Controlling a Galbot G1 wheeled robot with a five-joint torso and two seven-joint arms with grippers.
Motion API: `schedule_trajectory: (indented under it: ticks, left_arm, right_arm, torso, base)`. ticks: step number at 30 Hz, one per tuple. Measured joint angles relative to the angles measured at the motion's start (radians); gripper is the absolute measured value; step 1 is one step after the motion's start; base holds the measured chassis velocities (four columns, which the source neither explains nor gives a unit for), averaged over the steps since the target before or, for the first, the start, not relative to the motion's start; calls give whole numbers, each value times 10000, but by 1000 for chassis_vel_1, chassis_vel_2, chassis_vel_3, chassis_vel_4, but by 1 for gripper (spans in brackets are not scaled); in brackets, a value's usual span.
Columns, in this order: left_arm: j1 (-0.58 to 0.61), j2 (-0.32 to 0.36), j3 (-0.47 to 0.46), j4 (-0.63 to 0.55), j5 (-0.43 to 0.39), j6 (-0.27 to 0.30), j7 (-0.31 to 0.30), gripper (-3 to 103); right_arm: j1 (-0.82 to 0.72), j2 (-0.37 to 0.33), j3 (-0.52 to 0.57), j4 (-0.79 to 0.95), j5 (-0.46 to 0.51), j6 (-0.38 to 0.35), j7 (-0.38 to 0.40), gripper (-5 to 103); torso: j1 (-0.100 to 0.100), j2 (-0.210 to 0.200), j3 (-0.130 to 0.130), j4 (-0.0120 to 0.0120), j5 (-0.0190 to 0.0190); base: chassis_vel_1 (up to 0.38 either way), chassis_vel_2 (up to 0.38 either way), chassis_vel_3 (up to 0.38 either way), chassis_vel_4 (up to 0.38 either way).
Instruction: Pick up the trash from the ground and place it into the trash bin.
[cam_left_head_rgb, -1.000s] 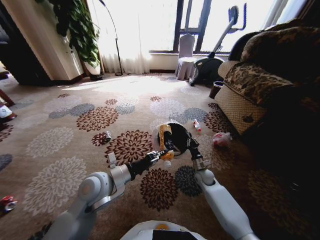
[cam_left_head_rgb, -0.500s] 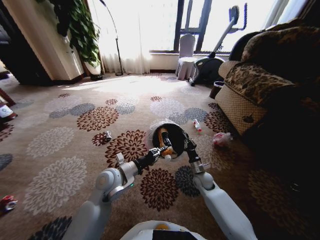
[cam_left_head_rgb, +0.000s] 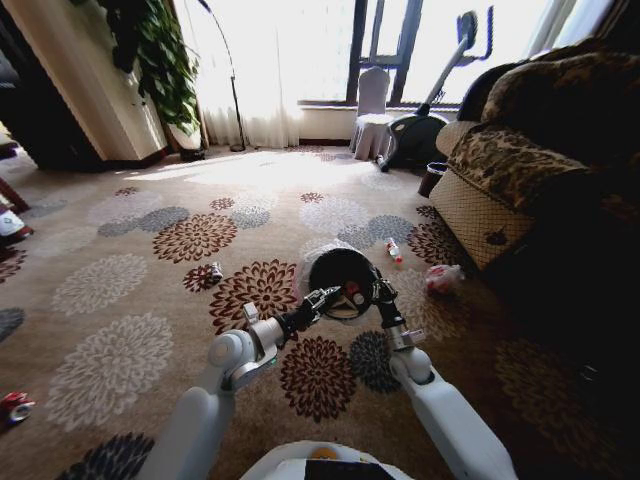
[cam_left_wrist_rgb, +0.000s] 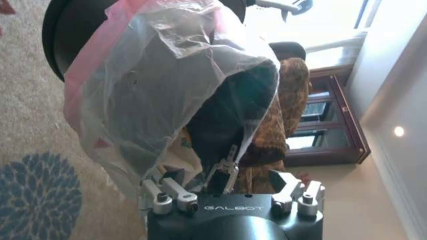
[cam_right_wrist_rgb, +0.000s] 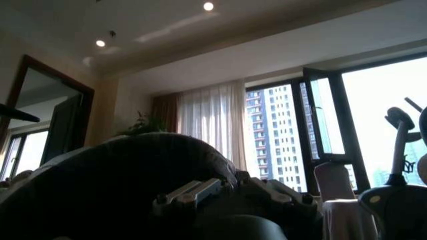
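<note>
On the flowered carpet, near a sofa at right, the bin sits tipped; the right end effector grips its rim, the left end effector open beside it.

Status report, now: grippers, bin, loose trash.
Left gripper open at trash bin rim. Right gripper on bin's right side. Bottle and pink bag loose on carpet.
</note>
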Motion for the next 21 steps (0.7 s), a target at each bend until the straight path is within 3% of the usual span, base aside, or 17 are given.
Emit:
schedule_trajectory:
  ticks: [1,3,5,6,7,8,9,10,11,12,13,14,15,17,18,20,21]
  left_arm:
    - [0,0,0,0,0,0,0,81]
    - [105,93,-58,-182,504,180,347,91]
    - [498,325,-332,-745,2456,381,1687,98]
    - [498,325,-332,-745,2456,381,1687,98]
    - [709,449,-534,-1056,3766,286,2513,100]
    - [808,515,-658,-1220,4434,188,2903,100]
    - [1020,664,-1016,-1575,5984,-244,3632,100]
    - [1020,664,-1016,-1575,5984,-244,3632,100]
    - [1231,731,-1468,-1732,7534,-954,4042,100]
    - [1440,749,-1982,-1727,8863,-2014,4373,100]
    - [1570,730,-2381,-1632,9732,-2822,4491,100]
    - [1701,658,-2914,-1411,10692,-3672,4505,100]
    - [1701,658,-2914,-1411,10692,-3672,4505,100]
    - [1933,360,-3967,-609,12796,-4983,3979,100]
    - [1933,360,-3967,-609,12796,-4983,3979,100]
    - [2103,99,-4781,921,14603,-6004,2560,100]
    - [2136,78,-4948,1602,14901,-6270,2039,100]
  right_arm:
    - [0,0,0,0,0,0,0,0]
    - [-9,24,49,-22,-8,0,0,0]
    - [-32,29,231,-99,-163,-80,-2,0]
    - [-32,29,231,-99,-163,-80,-2,0]
    - [-70,22,365,-112,-252,-186,-2,0]
    - [-111,12,469,-113,-285,-255,-3,0]
    - [-298,-19,819,-95,-306,-422,-2,0]
    - [-298,-19,819,-95,-306,-422,-2,0]
    - [-389,-55,1034,-71,-260,-547,-1,0]
    - [-432,-80,1191,-63,-180,-644,6,0]
    - [-452,-87,1275,-39,-146,-732,9,0]
    - [-471,-85,1383,10,-110,-856,7,0]
    - [-471,-85,1383,10,-110,-856,7,0]
    - [-545,-63,1565,123,-92,-982,1,0]
    - [-545,-63,1565,123,-92,-982,1,0]
    - [-738,-126,1708,316,-84,-1025,1,0]
    - [-811,-157,1751,372,-75,-1027,-2,0]
  torso:
    - [0,0,0,0,0]
    - [0,0,0,0,-1]
    - [0,0,0,2,0]
    - [0,0,0,2,0]
    - [0,0,0,3,0]
    - [0,0,0,5,0]
    - [-1,0,-1,1,1]
    - [-1,0,-1,1,1]
    - [0,0,-1,-5,-2]
    - [0,0,-1,-7,-3]
    - [0,0,-1,-9,0]
    - [-1,0,-1,-2,3]
    - [-1,0,-1,-2,3]
    - [-1,0,-1,5,1]
    - [-1,0,-1,5,1]
    - [0,0,-1,4,-2]
    - [0,0,-1,4,-6]
  base:
    - [0,0,0,0]
    - [0,0,0,0]
    - [0,0,0,0]
    - [0,0,0,0]
    - [0,0,0,0]
    - [0,0,0,0]
    - [0,0,0,0]
    - [0,0,0,0]
    - [0,0,0,0]
    - [0,0,0,0]
    - [0,0,0,0]
    - [0,0,0,0]
    - [0,0,0,0]
    - [0,0,0,0]
    - [0,0,0,0]
    - [0,0,0,0]
    - [0,0,0,0]
